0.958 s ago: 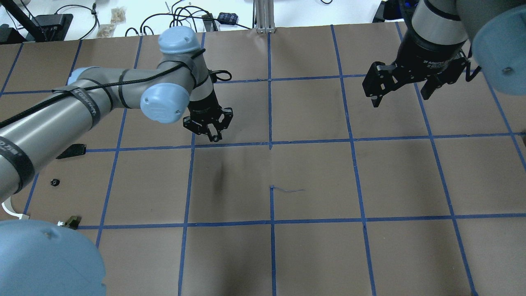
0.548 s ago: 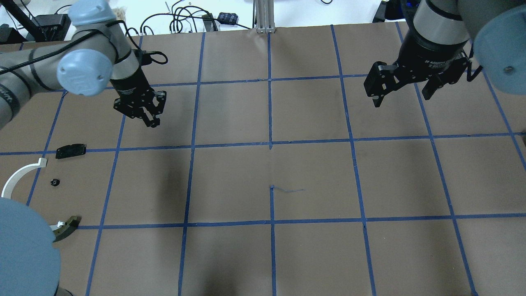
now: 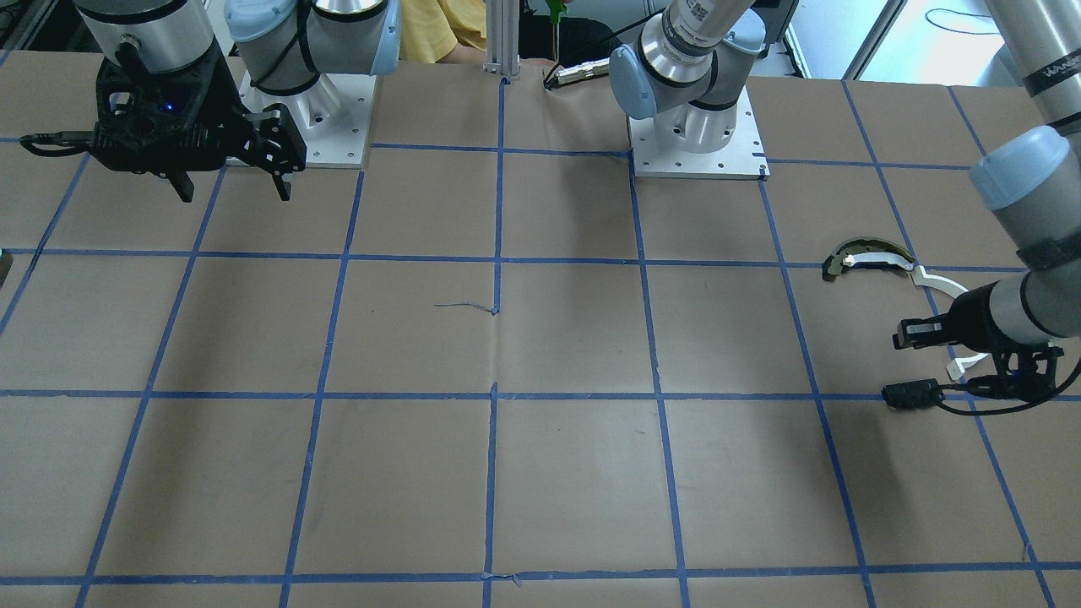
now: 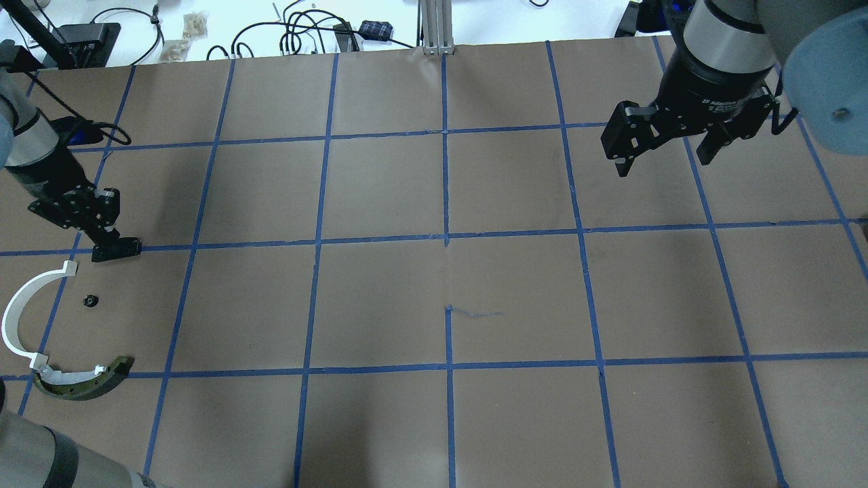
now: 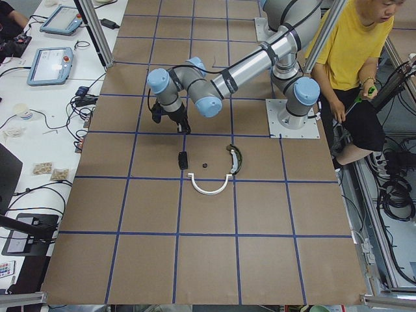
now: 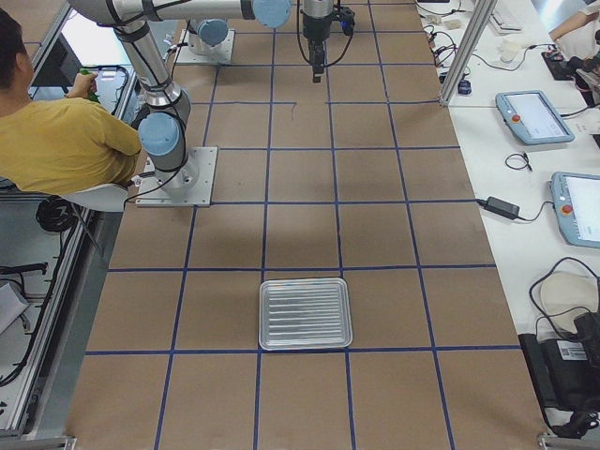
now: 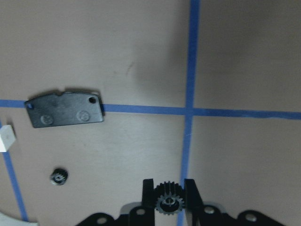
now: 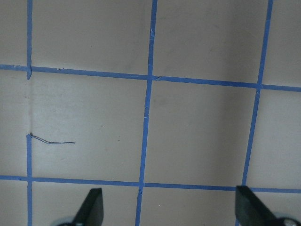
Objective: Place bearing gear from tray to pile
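My left gripper (image 7: 168, 190) is shut on a small toothed bearing gear (image 7: 168, 203). It hangs well above the table, to one side of the flat black plate with holes (image 4: 116, 251) at the pile's far edge, at the table's left (image 4: 102, 234). The pile also holds a white curved strip (image 4: 20, 315), a dark yellowish-metal curved piece (image 4: 81, 383) and a tiny black gear (image 4: 89, 300). In the left wrist view the plate (image 7: 63, 109) and the tiny gear (image 7: 59, 176) lie to the left of the held gear. My right gripper (image 4: 661, 163) is open and empty, high over the far right.
An empty ribbed metal tray (image 6: 305, 313) lies near the table's right end, seen only in the exterior right view. A person in yellow (image 5: 354, 58) sits behind the robot bases. Cables and boxes (image 4: 305, 34) lie beyond the table's far edge.
My left arm has swung from the table's middle far to the left, carrying the gear to the pile beside the black plate. The right arm has barely moved.
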